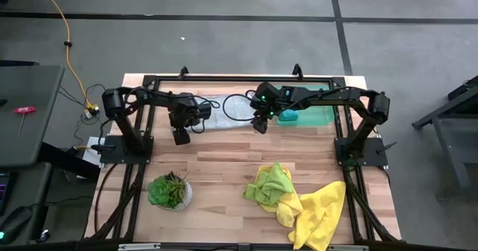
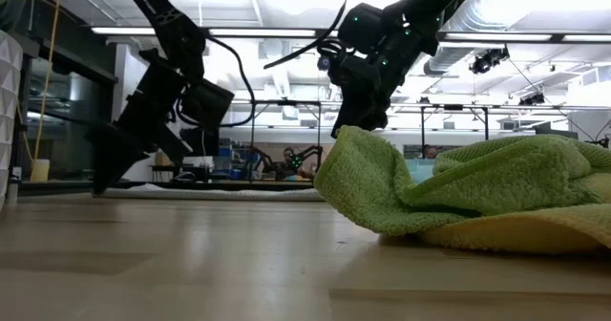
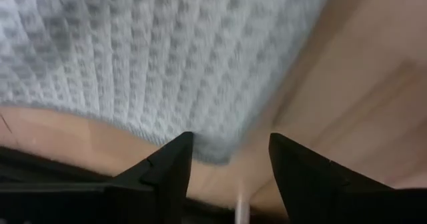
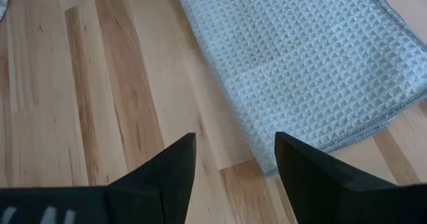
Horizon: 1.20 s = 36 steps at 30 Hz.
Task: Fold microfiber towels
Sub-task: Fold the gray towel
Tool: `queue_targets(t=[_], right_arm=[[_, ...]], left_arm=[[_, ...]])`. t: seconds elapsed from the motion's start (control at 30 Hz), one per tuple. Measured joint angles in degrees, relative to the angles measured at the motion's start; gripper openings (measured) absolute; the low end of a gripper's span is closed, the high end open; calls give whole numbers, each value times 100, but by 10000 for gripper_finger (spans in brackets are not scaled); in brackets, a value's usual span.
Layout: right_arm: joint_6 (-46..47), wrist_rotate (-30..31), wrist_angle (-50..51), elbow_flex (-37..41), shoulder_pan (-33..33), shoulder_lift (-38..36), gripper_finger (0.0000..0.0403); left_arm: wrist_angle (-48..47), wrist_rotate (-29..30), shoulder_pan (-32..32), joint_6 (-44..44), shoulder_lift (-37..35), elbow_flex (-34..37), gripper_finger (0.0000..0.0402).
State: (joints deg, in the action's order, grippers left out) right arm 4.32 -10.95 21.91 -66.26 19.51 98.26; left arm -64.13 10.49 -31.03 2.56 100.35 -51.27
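Black jointed arms, green lights

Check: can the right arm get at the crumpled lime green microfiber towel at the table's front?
Probably yes. The right gripper hangs open and empty above the pale grey waffle-weave towel, and only bare wooden table lies between it and the lime green towel, which rests on the bright yellow towel.

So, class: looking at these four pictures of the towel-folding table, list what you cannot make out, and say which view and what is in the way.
- Pale towel, high view: the arms cover its ends, so its fold cannot be judged.
- Same towel, left wrist view: blurred and cut off by the picture's edges.
- Teal towel on the green tray, high view: partly under the right arm; too small.
- Yellow towel, low view: mostly hidden under the lime towel.
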Motion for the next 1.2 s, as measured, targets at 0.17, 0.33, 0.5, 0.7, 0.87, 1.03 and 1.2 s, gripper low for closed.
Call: queue_targets(t=[0.17,0.33,0.5,0.7,0.87,1.03,1.2], right_arm=[[34,5,0,0,0,0,194],[21,8,2,0,0,0,194],[17,21,2,0,0,0,194],[-22,21,2,0,0,0,194],[-22,21,2,0,0,0,194],[-29,297,7,0,0,0,194],[-532,405,21,0,-2,39,194]], left_arm=[[95,3,0,-39,16,0,182],[43,5,0,-39,16,0,173],[-188,7,0,-88,16,0,160],[-98,31,-2,-41,16,183,146],[151,70,2,-83,-19,512,140],[182,141,2,-118,-6,542,140],[194,178,2,-57,-2,507,140]])
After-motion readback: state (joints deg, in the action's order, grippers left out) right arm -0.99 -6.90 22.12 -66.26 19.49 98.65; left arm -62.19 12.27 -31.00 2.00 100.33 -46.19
